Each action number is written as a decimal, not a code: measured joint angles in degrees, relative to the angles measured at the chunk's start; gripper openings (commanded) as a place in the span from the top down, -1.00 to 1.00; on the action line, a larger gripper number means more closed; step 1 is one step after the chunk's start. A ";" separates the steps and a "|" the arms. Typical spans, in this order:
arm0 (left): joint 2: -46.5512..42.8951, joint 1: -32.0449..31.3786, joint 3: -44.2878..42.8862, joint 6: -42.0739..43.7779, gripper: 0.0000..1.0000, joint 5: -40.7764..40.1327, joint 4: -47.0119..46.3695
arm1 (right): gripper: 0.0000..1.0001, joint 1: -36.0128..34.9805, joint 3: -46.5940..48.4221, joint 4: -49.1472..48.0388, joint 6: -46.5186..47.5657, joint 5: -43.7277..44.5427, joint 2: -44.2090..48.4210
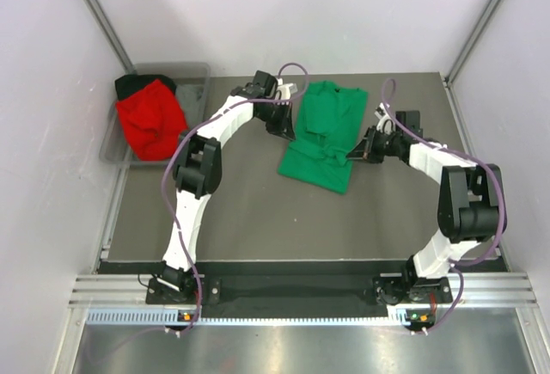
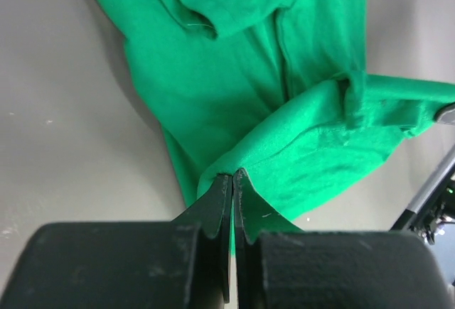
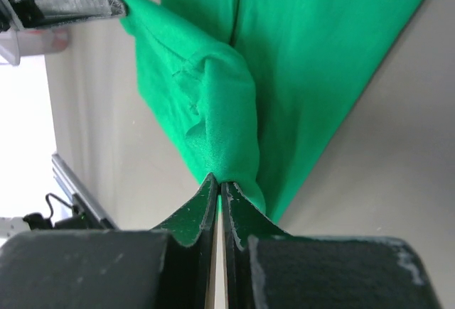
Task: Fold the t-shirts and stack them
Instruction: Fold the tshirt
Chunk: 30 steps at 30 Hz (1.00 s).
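T-shirts — red (image 1: 151, 120), black (image 1: 131, 84), grey, green (image 1: 326, 112), four in view — green clamped in left pincer (image 2: 232, 181), right pincer (image 3: 219, 182).

A grey plastic bin (image 1: 199, 77) sits at the far left corner of the dark counter (image 1: 258, 211), beside white walls (image 1: 284, 13).

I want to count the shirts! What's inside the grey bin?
A red t-shirt fills most of the grey bin, with a black t-shirt and a grey one peeking out behind it. Anything under the red one is covered.
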State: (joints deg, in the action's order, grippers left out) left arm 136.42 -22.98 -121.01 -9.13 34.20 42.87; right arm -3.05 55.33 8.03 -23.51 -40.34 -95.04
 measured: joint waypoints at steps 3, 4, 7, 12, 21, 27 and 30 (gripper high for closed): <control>0.63 0.00 -0.94 0.00 1.00 -0.85 0.02 | 1.00 0.37 0.72 -1.01 0.09 0.28 -1.33; 0.96 0.00 -1.62 0.04 0.99 -1.07 0.00 | 0.92 0.44 0.90 -1.29 0.13 0.44 -1.75; 1.95 -0.02 -3.91 0.59 0.59 -1.95 0.00 | -0.02 0.57 1.73 -2.21 0.70 0.42 -3.48; 2.54 -0.07 -6.23 1.73 0.02 -5.14 0.02 | -0.18 0.72 5.25 -2.36 4.50 0.42 -5.03; -9.88 0.44 9.09 2.58 -0.11 -6.97 0.55 | -0.12 1.73 3.82 5.73 8.33 -2.36 6.82; -15.37 1.44 23.39 2.58 -0.22 -1.95 1.55 | -0.12 1.64 -5.31 10.97 9.79 -4.00 6.45; -14.47 2.38 28.06 1.81 -0.23 -0.20 2.19 | -0.12 1.09 -8.66 10.93 8.59 -4.07 5.68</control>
State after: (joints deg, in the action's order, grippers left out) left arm 121.95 -20.60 -92.95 -7.31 34.00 45.06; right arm -1.96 46.68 18.96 -14.92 -44.40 -89.36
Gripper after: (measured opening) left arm 0.611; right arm 0.560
